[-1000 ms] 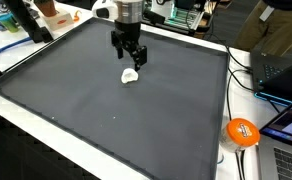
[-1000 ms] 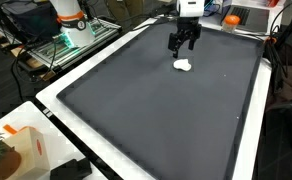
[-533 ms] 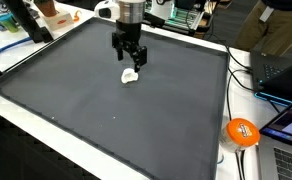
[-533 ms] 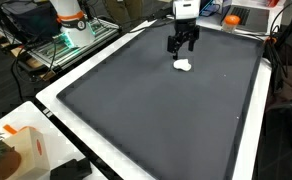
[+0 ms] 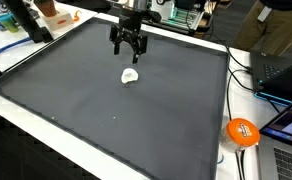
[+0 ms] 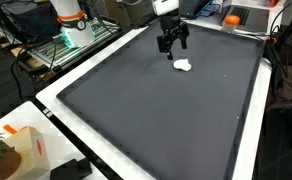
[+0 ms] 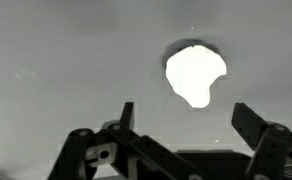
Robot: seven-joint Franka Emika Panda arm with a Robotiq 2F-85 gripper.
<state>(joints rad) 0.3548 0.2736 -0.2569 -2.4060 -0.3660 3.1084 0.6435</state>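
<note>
Your jaws stand wide and empty, hanging a little above the small white lump (image 5: 131, 75), which lies loose on the tabletop's dark mat (image 5: 106, 115) near one end, so there's no contact and no grip yet.

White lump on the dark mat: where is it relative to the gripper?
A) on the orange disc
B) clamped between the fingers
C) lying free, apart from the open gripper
C: the white lump lies alone on the mat, and the open gripper hangs clear of it.
</note>
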